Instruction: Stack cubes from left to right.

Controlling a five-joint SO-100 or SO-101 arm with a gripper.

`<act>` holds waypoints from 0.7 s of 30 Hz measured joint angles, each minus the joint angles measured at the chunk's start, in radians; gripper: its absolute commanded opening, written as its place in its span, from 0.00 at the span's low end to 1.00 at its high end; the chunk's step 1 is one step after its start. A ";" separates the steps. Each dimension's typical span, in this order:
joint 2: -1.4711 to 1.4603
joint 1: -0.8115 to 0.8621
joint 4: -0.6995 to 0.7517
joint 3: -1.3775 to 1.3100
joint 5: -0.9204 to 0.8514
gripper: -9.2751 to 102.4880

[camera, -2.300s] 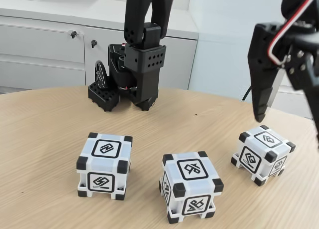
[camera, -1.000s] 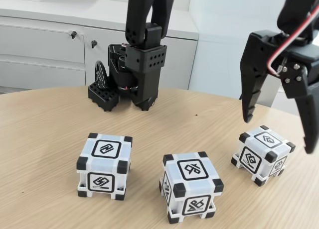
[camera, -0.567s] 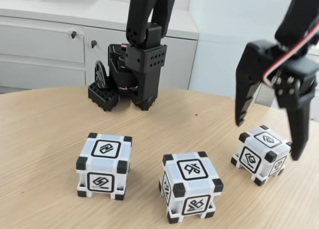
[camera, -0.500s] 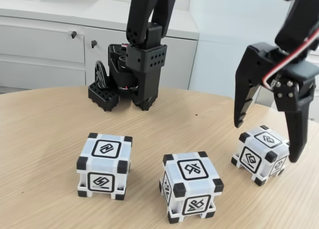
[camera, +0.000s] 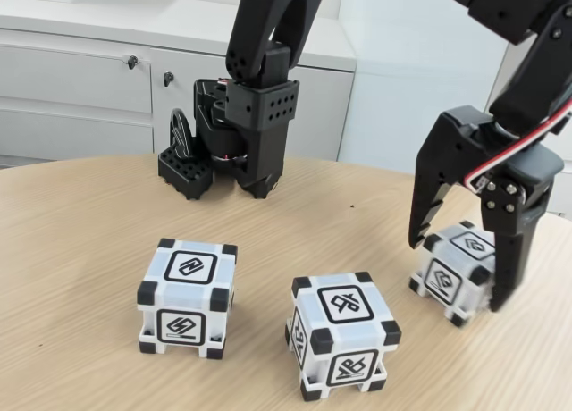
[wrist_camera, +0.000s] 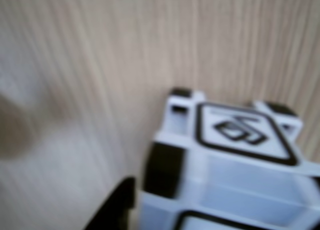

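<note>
Three white cubes with black corners and square glyphs sit in a row on the wooden table (camera: pixel 80 214): the left cube (camera: pixel 188 295), the middle cube (camera: pixel 342 333) and the right cube (camera: pixel 447 272). My gripper (camera: pixel 458 272) is open and lowered over the right cube, one finger on its far left side and the other on its near right side. Whether the fingers touch the cube I cannot tell. In the wrist view the right cube (wrist_camera: pixel 235 165) is close and blurred, with a dark fingertip (wrist_camera: pixel 112 212) just left of it.
The arm's black base (camera: pixel 250 134) stands at the back of the table, with a black toothed block (camera: pixel 186 174) beside it. Grey cabinets (camera: pixel 80 80) run behind the table's rounded far edge. Bare wood lies between the cubes and the base.
The gripper opened wide, moved left and came down from above the right cube until its fingers straddle it. The right cube has shifted slightly left. The other two cubes have not moved.
</note>
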 measured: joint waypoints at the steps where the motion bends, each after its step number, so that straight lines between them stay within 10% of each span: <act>1: 0.000 0.002 0.000 0.000 0.000 0.08; 21: 0.310 -0.008 0.003 0.002 -0.100 0.08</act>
